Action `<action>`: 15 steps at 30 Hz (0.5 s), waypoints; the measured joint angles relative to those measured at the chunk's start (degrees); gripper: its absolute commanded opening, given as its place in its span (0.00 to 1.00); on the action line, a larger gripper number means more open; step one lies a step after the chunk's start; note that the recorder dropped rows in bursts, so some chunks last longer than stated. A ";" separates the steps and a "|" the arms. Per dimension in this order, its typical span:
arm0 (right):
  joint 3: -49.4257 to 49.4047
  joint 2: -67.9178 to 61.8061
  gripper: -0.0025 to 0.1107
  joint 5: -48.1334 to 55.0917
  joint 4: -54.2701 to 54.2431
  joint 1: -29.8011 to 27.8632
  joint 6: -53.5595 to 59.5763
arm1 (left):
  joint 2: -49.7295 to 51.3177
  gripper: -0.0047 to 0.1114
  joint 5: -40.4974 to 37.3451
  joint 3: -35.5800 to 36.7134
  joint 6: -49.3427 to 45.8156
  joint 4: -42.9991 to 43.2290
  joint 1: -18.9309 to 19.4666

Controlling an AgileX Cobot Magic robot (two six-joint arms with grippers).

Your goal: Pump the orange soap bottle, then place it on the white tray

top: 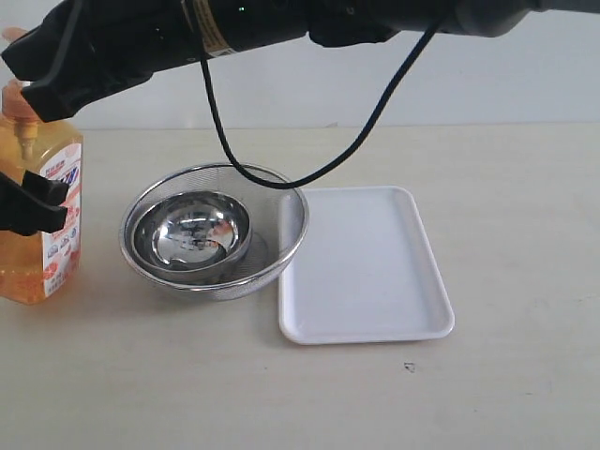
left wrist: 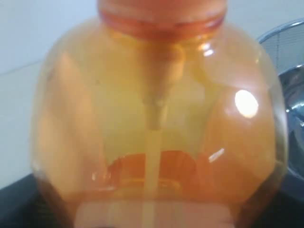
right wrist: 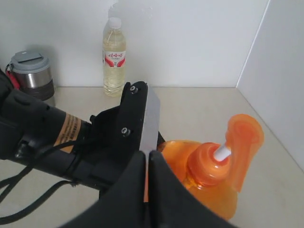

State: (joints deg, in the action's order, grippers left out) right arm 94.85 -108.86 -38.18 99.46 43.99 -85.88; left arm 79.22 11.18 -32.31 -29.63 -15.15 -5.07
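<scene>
As laid out on the pale beige tabletop (top: 506, 394) before a white wall (top: 525, 84): flat white rectangular tray (top: 366, 262) right of centre; round steel mesh strainer (top: 292, 246) against its left edge, cradling a steel bowl (top: 192, 230); tall clear-orange plastic soap bottle (top: 42, 258) upright far left, apart from the tray, clasped by the left gripper (top: 37, 204). Overhead, black right arm (top: 281, 23) and dangling cable (top: 211, 112) crossing the strainer; right gripper (right wrist: 148, 159) pinched shut beside the orange pump head (right wrist: 240, 135).
</scene>
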 measured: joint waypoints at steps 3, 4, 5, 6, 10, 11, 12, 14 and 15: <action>0.00 0.00 0.02 0.12 0.35 0.00 -0.27 | 1.37 0.08 2.78 -0.13 0.00 1.46 0.00; 0.00 0.00 0.02 0.12 0.35 0.00 -0.36 | 1.83 0.08 3.44 -0.13 0.00 1.64 0.00; 0.03 0.00 0.02 0.26 0.35 0.00 -0.48 | 2.44 0.08 4.31 -0.13 0.00 1.89 0.00; 0.03 0.00 0.02 0.58 0.40 0.00 -0.60 | 3.05 0.08 5.25 -0.13 0.00 2.02 0.00; 0.27 0.00 0.02 1.32 0.63 0.00 -0.60 | 4.41 0.08 9.69 1.07 0.00 2.11 0.00; 0.38 0.00 0.02 1.45 0.67 0.00 -0.60 | 4.38 0.08 10.66 1.34 0.23 2.11 0.00; 0.38 0.00 0.02 1.70 0.67 0.00 -0.29 | 4.38 0.08 11.68 1.76 0.56 2.11 0.00; 0.38 0.00 0.02 2.37 0.67 0.00 -0.13 | 4.56 0.08 13.79 2.48 1.64 2.11 0.00; 0.38 0.00 0.02 2.90 0.67 0.00 0.16 | 4.58 0.08 14.68 2.80 2.26 2.11 0.00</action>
State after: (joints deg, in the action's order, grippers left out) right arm 95.23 -108.86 -35.28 100.13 43.99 -85.72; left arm 83.80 25.86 -29.51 -27.37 -13.04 -5.07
